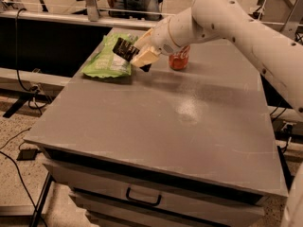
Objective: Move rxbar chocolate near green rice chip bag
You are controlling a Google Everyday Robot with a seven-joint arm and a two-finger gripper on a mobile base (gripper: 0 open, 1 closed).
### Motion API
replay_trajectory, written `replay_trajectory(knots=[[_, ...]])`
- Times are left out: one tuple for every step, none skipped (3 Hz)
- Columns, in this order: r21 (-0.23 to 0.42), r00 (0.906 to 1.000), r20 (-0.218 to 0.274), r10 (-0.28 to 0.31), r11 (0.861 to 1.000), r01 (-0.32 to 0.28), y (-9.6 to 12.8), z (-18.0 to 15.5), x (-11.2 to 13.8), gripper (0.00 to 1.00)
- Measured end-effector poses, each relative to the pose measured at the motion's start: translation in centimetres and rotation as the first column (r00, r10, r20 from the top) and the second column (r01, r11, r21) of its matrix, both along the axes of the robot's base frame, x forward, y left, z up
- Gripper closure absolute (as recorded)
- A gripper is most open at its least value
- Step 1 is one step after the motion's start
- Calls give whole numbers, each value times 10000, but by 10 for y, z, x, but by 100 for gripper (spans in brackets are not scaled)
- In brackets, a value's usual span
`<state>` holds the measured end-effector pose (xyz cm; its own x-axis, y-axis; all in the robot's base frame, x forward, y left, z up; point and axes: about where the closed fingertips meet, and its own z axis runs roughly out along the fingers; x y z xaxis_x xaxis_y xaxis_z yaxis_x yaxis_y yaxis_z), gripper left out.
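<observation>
My gripper (137,55) is opening around the rxbar chocolate (125,49), a small black-wrapped bar with white lettering, and has it above the table at the right edge of the green rice chip bag (108,60). The bag is a light green crinkly pouch with a white label panel, lying flat at the table's far left. The bar sticks out to the left of my cream fingers (147,56) and partly overlaps the bag in this view.
A red soda can (179,59) stands behind my arm (222,18) near the table's far middle. The grey table (165,122) has a drawer with a handle (142,197) at the front. Cables run along the floor at left.
</observation>
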<state>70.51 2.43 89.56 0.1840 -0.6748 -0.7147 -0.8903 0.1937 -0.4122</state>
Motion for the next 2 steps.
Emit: replay_trajectory(knots=[[91,9978,-645,119,9999,-114,4,-15,9,45],[87,9978,-640,152,9999,-146,6,-16,8,22]])
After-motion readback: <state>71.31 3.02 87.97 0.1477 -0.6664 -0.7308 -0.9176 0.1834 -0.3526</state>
